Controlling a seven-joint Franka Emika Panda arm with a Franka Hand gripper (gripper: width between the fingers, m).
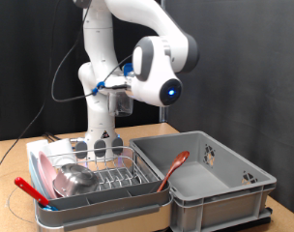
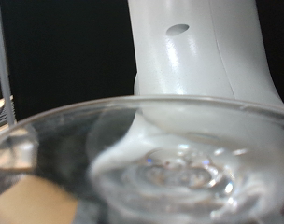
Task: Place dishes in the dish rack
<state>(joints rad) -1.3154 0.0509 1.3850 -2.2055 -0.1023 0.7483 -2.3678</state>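
My gripper (image 1: 116,89) hangs high above the dish rack (image 1: 137,186), turned toward the arm's own white column. In the wrist view the clear glass (image 2: 170,168) fills the lower picture right at the hand, so it is carried aloft; my fingers are hidden there. The chrome wire rack sits on a grey tray at the exterior view's bottom left. In it lie the steel bowl (image 1: 75,179) and the pink plate (image 1: 43,170), which stands at its left end. A red handle (image 1: 29,188) sticks out at the rack's front left corner.
A large grey plastic tub (image 1: 220,188) stands at the rack's right, with a reddish-brown long-handled spoon (image 1: 174,167) leaning towards it from the rack. Grey utensil cups (image 1: 97,147) sit at the rack's front edge. The robot's base rises behind the rack. Black curtains form the background.
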